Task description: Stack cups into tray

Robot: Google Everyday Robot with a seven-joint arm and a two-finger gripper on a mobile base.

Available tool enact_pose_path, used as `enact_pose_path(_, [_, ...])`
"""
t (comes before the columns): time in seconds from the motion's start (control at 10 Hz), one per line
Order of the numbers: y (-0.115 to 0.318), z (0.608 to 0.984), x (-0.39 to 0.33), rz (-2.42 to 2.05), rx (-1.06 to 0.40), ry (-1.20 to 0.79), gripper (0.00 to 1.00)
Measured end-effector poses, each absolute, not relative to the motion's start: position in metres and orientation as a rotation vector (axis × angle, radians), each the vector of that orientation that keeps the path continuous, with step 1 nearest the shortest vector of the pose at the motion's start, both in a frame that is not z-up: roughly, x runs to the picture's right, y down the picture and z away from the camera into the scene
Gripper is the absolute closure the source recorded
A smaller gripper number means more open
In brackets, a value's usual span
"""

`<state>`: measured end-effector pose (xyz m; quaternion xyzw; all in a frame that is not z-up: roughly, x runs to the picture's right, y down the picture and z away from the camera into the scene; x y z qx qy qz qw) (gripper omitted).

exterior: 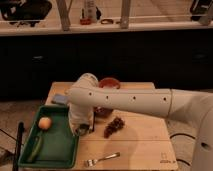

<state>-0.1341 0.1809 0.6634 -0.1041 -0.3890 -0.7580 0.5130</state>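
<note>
1. A pale wooden table [145, 145] is seen in the lower half of the view, its bare grain lit most brightly at 4 o'clock.
2. Behind it, a run of dark cabinets [125, 55] is spread across the room, topped by a light counter [150, 26] on which small items are set; they cannot be made out.
3. A dark green tray [60, 142] is placed at 8 o'clock on the table, against its left edge.
4. Inside the tray, a round orange fruit [45, 122] is found at its 11 o'clock and a long green vegetable [35, 149] at its 7 o'clock.
5. The white arm [135, 100] is stretched in from 3 o'clock and bent downward near the tray's right rim.
6. The gripper [85, 128] is held high just beside that rim, its fingers drawn together; they seem to be pinched on the wall of a grey metal cup [81, 131], though the contact is hard to judge.
7. That cup is located at the tray's 3 o'clock edge, beside the rim rather than clearly inside.
8. A red bowl [110, 81] is partly hidden behind the arm at 12 o'clock.
9. Dark grapes [114, 126] are laid near the centre, a fork [101, 159] at 6 o'clock and a blue object [59, 99] at 10 o'clock.
</note>
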Motion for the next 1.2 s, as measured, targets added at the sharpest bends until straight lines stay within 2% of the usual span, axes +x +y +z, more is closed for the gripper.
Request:
enact_pose_path(0.4, [0.181, 0.656, -0.169, -1.897, -0.24, -0.999, 0.98])
enact_pose_path(1.2, [0.214, 0.683, -0.231, -1.963, -0.239, -1.062, 0.98])
